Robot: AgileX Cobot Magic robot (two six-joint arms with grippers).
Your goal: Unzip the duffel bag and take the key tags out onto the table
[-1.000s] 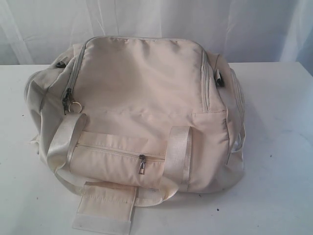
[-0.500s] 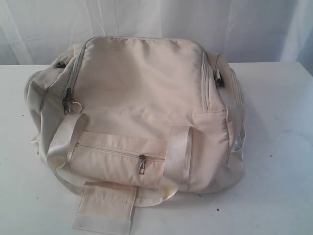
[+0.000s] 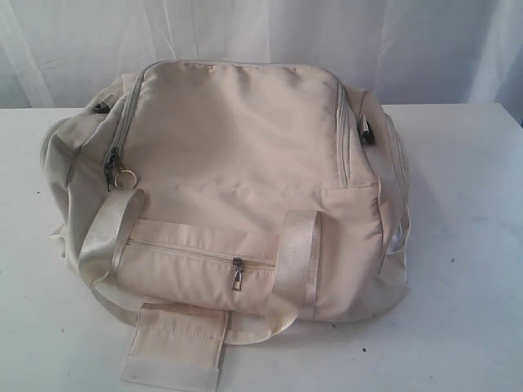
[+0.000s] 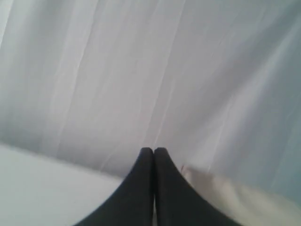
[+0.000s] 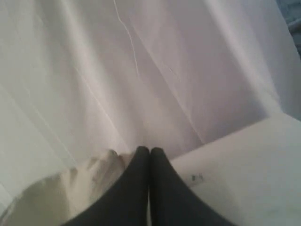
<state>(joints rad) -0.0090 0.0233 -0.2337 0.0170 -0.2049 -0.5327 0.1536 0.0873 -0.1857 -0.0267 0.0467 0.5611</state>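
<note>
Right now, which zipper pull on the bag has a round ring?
The main zipper pull, on the bag's left in the exterior view; the front pocket pull is a plain tab.

left gripper (image 4: 153, 150) fingers pressed together, right gripper (image 5: 149, 149) likewise, both empty

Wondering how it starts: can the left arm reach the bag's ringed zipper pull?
Likely yes: the zipper pull lies uncovered on the left of the duffel bag, though the left gripper is shut.

Spread across the middle of the white table (image 3: 466, 245), amid a few dark specks (image 3: 364, 349): cream duffel bag (image 3: 237, 163), zipped, strap lying in front
</note>
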